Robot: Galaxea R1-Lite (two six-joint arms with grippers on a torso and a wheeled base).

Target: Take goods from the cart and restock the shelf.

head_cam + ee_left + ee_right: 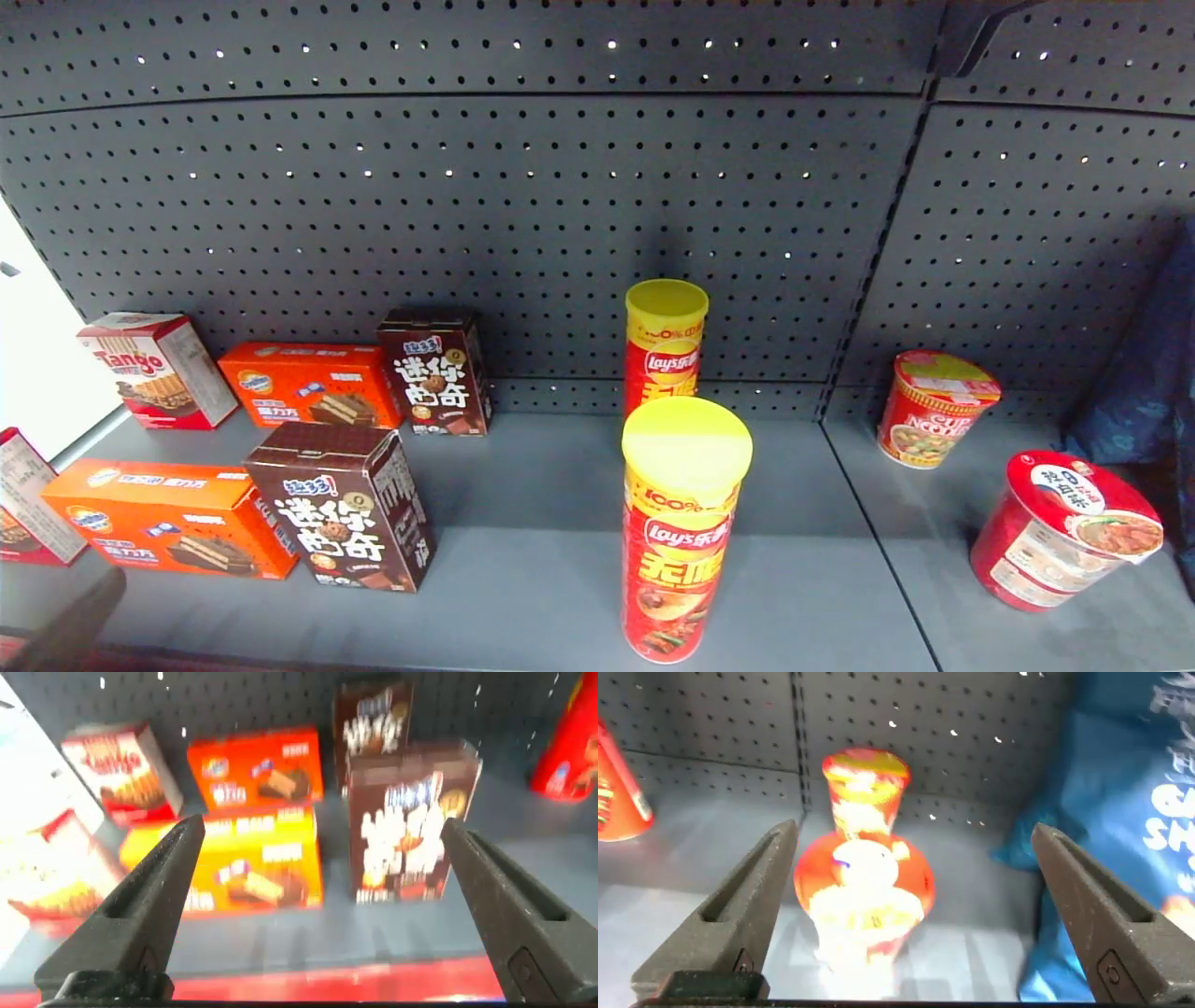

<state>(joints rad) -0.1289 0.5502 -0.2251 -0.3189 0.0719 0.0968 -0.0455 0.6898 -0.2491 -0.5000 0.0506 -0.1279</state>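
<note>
Left pincer (322,831) gapes wide, holding nothing, facing a brown cookie box (411,821). Right pincer (913,833) is just as wide and empty before a red noodle cup (864,882). Centre frame on the grey shelf (523,560), a tall red chip can (681,532) with a yellow lid stands upright.

Red box (23,499) cut off at eight o'clock, blue bag (1144,373) cropped at three o'clock, rear can (665,341) half hidden behind front can (681,532)
</note>
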